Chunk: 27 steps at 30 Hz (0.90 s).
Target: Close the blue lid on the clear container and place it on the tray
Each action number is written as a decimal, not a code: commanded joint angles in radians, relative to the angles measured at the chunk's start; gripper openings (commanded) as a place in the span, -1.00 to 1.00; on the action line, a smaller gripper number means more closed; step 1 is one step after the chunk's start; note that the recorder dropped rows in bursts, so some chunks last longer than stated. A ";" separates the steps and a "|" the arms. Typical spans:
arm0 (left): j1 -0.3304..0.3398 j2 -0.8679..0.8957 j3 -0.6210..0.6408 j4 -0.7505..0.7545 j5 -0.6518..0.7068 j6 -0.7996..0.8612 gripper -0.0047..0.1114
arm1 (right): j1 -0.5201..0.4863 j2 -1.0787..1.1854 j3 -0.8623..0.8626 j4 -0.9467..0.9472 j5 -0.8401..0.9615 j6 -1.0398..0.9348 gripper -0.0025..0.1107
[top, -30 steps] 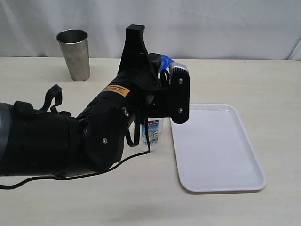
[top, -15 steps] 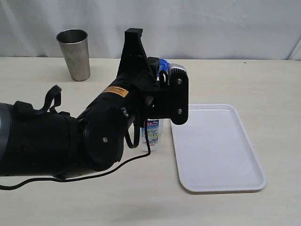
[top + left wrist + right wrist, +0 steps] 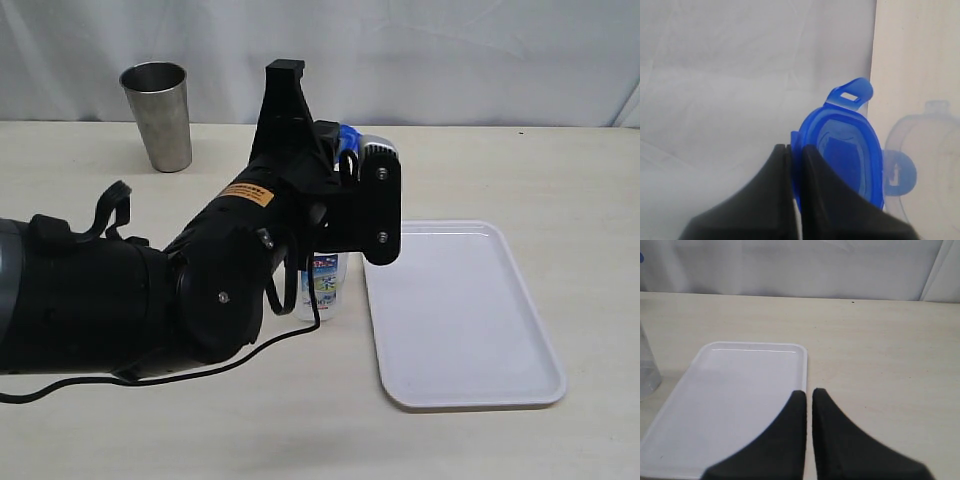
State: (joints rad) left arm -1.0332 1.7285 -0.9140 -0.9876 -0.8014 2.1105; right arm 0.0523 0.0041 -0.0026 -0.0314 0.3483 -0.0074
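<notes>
My left gripper (image 3: 796, 150) is shut on the rim of the blue lid (image 3: 850, 150), which stands on edge between the black fingers (image 3: 775, 190). In the exterior view the lid (image 3: 349, 134) peeks out above the left wrist, over the clear container (image 3: 322, 285), of which only the labelled lower part shows below the arm. The container's clear mouth (image 3: 935, 145) shows faintly beside the lid. The white tray (image 3: 460, 310) lies empty just right of the container. My right gripper (image 3: 809, 392) is shut on nothing, over the tray's (image 3: 740, 400) edge; the exterior view does not show it.
A grey steel tumbler (image 3: 158, 115) stands at the back left of the beige table (image 3: 560, 170). The bulky left arm (image 3: 150, 290) covers the table's left half. A white curtain hangs behind. The container's side (image 3: 647, 370) shows by the tray.
The left gripper with the lid has moved slightly down, then stayed still. The right gripper has not visibly moved.
</notes>
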 commanded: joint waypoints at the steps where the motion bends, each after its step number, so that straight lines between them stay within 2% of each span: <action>1: -0.003 -0.006 0.005 0.028 0.002 0.026 -0.92 | -0.004 -0.004 0.003 0.001 -0.002 -0.003 -0.88; 12: -0.003 -0.006 0.005 0.050 -0.004 0.026 -0.92 | -0.004 -0.004 0.003 0.001 -0.002 -0.003 -0.88; 15: -0.036 -0.006 0.005 0.051 -0.050 0.026 -0.92 | -0.004 -0.004 0.003 0.001 -0.002 -0.003 -0.88; 27: -0.050 -0.006 0.005 0.030 -0.045 0.026 -0.92 | -0.004 -0.004 0.003 0.001 -0.002 -0.003 -0.88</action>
State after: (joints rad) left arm -1.0701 1.7285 -0.9117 -0.9529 -0.8260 2.1105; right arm 0.0523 0.0041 -0.0026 -0.0314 0.3483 -0.0074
